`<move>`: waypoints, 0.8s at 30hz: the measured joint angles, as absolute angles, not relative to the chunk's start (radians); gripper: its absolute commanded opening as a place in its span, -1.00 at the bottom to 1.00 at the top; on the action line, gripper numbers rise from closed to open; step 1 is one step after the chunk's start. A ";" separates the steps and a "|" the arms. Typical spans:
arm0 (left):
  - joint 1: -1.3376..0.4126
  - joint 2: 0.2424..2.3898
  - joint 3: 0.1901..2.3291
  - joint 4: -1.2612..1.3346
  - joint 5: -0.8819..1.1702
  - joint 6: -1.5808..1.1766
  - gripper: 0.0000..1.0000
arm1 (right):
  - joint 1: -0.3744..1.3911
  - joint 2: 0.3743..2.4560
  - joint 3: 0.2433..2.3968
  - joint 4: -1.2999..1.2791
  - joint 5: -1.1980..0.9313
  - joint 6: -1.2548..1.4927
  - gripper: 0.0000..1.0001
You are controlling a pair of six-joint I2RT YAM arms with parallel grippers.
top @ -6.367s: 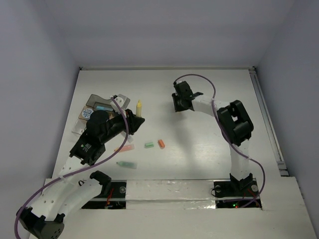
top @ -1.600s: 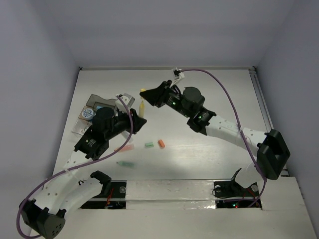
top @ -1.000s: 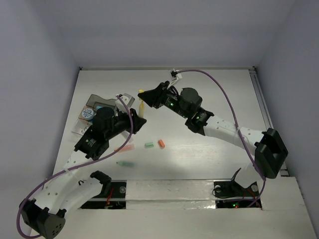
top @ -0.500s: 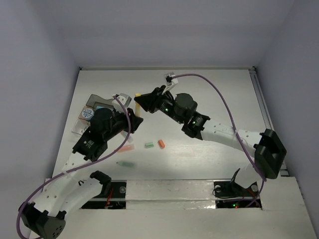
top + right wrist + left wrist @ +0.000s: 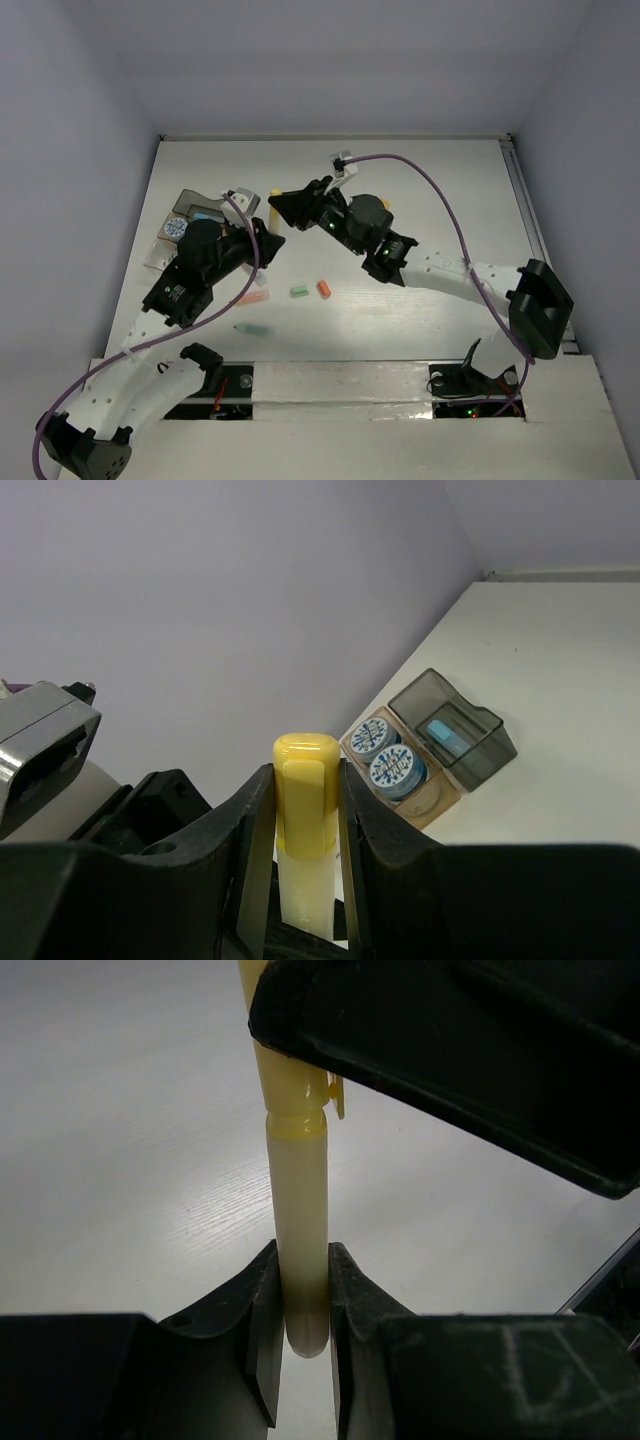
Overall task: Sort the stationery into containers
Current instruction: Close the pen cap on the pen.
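Note:
A yellow marker [image 5: 300,1210] stands upright between both grippers. My left gripper [image 5: 300,1310] is shut on its pale barrel end. My right gripper [image 5: 304,780] is shut on its bright yellow cap [image 5: 305,815]. In the top view the marker [image 5: 275,194] shows only as a small yellow tip between the right gripper [image 5: 279,208] and the left gripper [image 5: 266,238], at the table's left middle. Just left of them stand the containers: a grey box [image 5: 205,210] with a blue piece [image 5: 445,735] inside, and round blue-white pots [image 5: 385,758].
Loose stationery lies on the table nearer to me: a pink marker [image 5: 250,298], a green block [image 5: 298,291], an orange block [image 5: 323,288] and a green marker [image 5: 254,329]. The right arm's purple cable [image 5: 440,190] arcs over the middle.
The right gripper, far from the marker several seconds ago, now clamps its cap. Over the last second both arms have shifted only slightly left with the marker.

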State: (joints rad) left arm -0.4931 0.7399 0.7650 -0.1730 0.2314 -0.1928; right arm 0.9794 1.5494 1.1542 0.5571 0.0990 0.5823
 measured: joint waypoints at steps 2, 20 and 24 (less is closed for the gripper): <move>-0.489 0.735 0.765 -0.180 0.231 -0.195 -1.00 | 0.989 1.557 1.148 0.582 0.107 0.586 -1.00; -0.447 0.690 0.746 -0.274 0.261 -0.200 -1.00 | 1.013 1.624 1.035 0.824 0.090 0.734 -1.00; -0.427 0.691 0.746 -0.297 0.298 -0.202 -1.00 | 1.007 1.624 1.003 0.844 0.073 0.766 -1.00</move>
